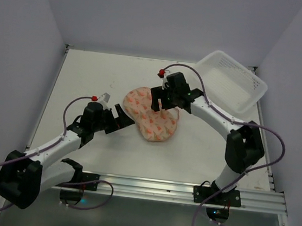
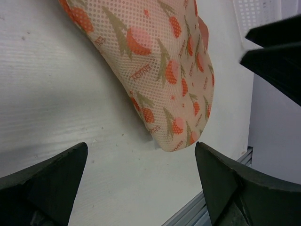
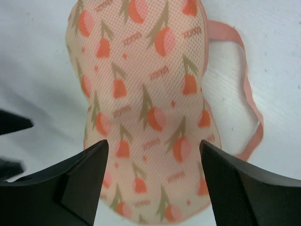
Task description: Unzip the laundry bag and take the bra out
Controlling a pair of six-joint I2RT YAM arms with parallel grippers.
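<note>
The peach-pink mesh laundry bag (image 1: 153,118), peanut-shaped and printed with small orange flowers, lies flat near the middle of the white table (image 1: 89,84). It looks closed all round. A thin pink fabric loop (image 3: 249,94) trails from its edge onto the table on the side towards the right arm. The bra is nowhere to be seen and is presumably inside. I cannot pick out the zipper pull in any view, and it may be tucked along the rim under the right arm.

The right gripper (image 1: 160,100) hangs over the bag's far lobe. In its wrist view its jaws stand apart with the patterned mesh (image 3: 146,103) between and below them, gripping nothing. The left gripper (image 1: 126,117) sits low at the bag's left side with its jaws spread fully. In its own view the rounded end of the pouch (image 2: 160,70) lies just ahead of the gap, not touching either finger. A white slotted plastic basket (image 1: 243,68) rests at the far right corner, well apart from the bag.

By my reading the unzipping step has not yet begun, and both arms are lining up on the bag. Next, one gripper needs to pin the fabric while the other finds the zipper pull and draws it along the curved rim.
</note>
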